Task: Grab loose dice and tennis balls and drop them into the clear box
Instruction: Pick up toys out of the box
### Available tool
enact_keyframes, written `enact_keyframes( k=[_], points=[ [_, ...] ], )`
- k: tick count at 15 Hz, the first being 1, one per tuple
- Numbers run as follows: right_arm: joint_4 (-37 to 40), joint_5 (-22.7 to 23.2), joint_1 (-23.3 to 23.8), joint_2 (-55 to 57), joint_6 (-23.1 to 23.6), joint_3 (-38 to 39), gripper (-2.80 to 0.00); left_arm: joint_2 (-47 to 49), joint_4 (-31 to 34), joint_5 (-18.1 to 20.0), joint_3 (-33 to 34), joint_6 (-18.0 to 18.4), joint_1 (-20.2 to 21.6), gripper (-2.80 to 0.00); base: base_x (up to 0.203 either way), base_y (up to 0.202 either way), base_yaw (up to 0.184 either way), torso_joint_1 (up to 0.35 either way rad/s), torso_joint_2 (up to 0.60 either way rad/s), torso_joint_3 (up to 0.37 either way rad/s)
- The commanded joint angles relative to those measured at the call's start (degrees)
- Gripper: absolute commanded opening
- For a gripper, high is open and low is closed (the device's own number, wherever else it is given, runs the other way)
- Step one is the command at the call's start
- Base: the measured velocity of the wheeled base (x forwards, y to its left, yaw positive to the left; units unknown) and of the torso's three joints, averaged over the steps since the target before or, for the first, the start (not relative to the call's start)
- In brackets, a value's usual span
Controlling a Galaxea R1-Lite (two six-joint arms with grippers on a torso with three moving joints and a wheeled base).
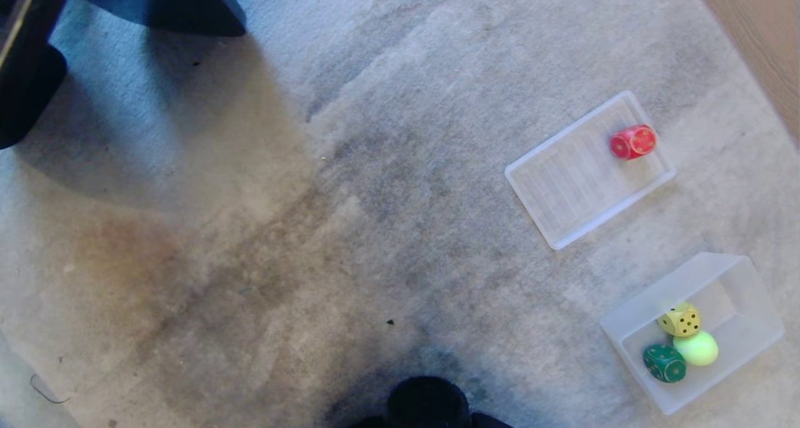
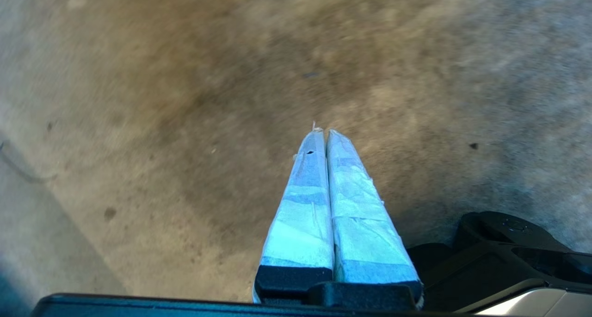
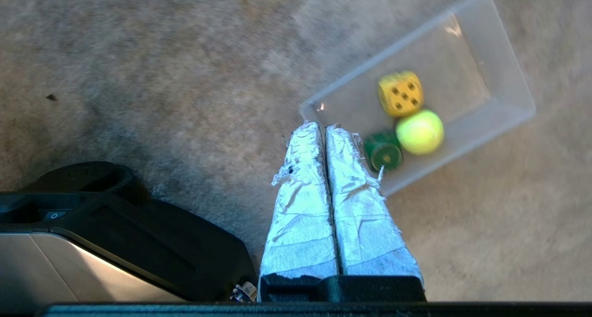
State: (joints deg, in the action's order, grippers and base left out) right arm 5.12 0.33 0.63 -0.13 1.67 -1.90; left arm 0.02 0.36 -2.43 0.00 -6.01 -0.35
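Lying on a grey, stained carpet (image 1: 350, 184), the clear box (image 1: 744, 278) sits low on the robot's right side. Inside it are the yellow die (image 1: 680, 319), the green die (image 1: 665, 362) and one tennis ball (image 1: 696, 348). The ball touches both dice, and all three are grouped in the half of the box nearer to the robot. The other half of the box holds nothing.

Farther from the robot, and a little apart from the box, is a shallow ribbed tray (image 1: 572, 194). The red die (image 1: 633, 142) lies in the far corner of this tray, so it is not in the box.

Neither arm shows in the head view. In the left wrist view, the left gripper (image 2: 322, 131) hangs above bare carpet, with its taped fingers pressed together and nothing between them. In the right wrist view, the right gripper (image 3: 320, 125) hangs above the carpet just beside the near edge of the box; its fingers are also together and hold nothing. Part of the robot's dark base (image 3: 115, 224) shows beside each gripper.

At the far left of the head view stands a dark piece of furniture (image 1: 37, 53).
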Motion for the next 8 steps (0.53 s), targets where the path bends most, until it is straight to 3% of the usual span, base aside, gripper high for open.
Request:
enact_keyframes(
  k=[1, 8],
  points=[
    [0.0, 0.0, 0.1, 0.0, 0.1, 0.0, -2.80, 0.0, 0.0, 0.1, 0.0, 0.0, 0.0, -2.80, 0.002, -0.009, 0.130, 0.002, 0.00, 0.004],
    [-0.1, 0.0, 0.0, 0.0, 0.0, 0.0, -2.80, 0.0, 0.0, 0.1, 0.0, 0.3, 0.0, -2.80, 0.000, 0.000, 0.013, 0.000, 0.00, 0.000]
  ],
)
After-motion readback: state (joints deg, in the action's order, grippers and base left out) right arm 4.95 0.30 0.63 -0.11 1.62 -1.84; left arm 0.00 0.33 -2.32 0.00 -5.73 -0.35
